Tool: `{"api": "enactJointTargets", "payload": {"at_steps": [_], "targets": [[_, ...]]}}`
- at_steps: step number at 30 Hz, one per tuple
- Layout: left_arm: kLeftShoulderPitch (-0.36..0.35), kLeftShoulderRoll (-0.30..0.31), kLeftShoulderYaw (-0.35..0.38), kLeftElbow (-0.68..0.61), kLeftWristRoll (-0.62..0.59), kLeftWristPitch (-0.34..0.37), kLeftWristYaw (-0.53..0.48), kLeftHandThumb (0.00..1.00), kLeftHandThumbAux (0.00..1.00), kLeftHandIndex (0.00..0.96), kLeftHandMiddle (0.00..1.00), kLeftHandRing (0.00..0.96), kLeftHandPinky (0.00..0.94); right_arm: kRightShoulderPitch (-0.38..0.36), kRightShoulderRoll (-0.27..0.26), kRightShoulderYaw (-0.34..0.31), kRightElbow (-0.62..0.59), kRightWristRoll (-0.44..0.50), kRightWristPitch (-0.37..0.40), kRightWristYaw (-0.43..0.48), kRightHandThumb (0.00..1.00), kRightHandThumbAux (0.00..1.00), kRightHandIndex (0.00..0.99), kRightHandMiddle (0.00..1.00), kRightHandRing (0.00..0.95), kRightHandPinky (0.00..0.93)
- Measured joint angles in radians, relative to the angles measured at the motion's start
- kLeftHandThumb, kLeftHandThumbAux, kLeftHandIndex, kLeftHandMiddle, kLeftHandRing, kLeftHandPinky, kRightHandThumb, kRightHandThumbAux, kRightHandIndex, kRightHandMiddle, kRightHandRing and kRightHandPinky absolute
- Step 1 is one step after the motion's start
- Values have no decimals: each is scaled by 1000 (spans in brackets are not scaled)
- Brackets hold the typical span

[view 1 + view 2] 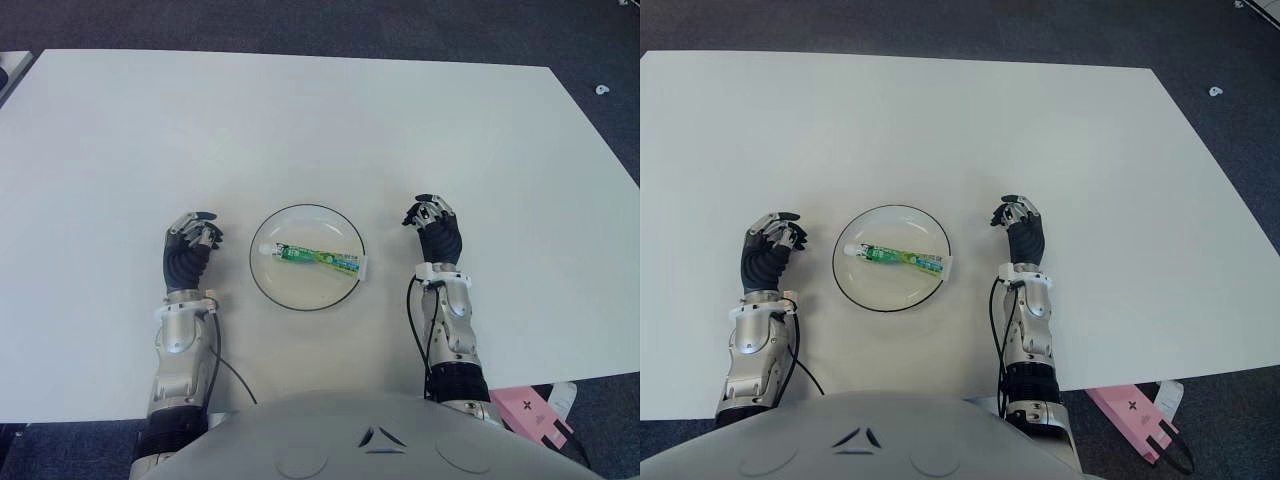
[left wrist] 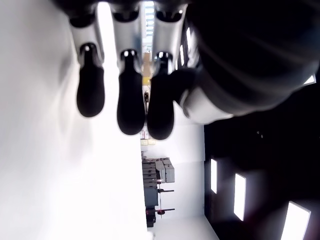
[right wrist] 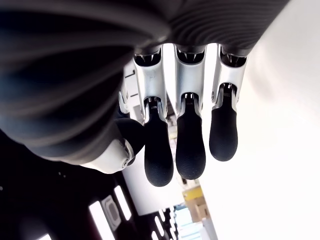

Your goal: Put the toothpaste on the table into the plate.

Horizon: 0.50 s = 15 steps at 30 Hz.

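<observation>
A green and white toothpaste tube (image 1: 318, 258) lies flat inside the white, dark-rimmed plate (image 1: 275, 285) near the table's front middle, its cap toward my left. My left hand (image 1: 190, 240) shows left of the plate, fingers (image 2: 131, 107) relaxed and holding nothing. My right hand (image 1: 432, 222) shows right of the plate, apart from it, its fingers (image 3: 190, 150) likewise loose and empty.
The white table (image 1: 300, 130) stretches wide behind the plate. A pink object (image 1: 530, 412) lies on the dark floor beyond the table's front right edge. Black cables run along both forearms.
</observation>
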Motion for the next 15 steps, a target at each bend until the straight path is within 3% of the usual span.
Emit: {"api": "enactJointTargets", "payload": {"at_steps": [15], "targets": [[2,-1,-3,2,5,-11,0,709,715,437,627,620,614,-22,-11,-7,63,-87,-41,7,706,726,433,592,575,556]]}}
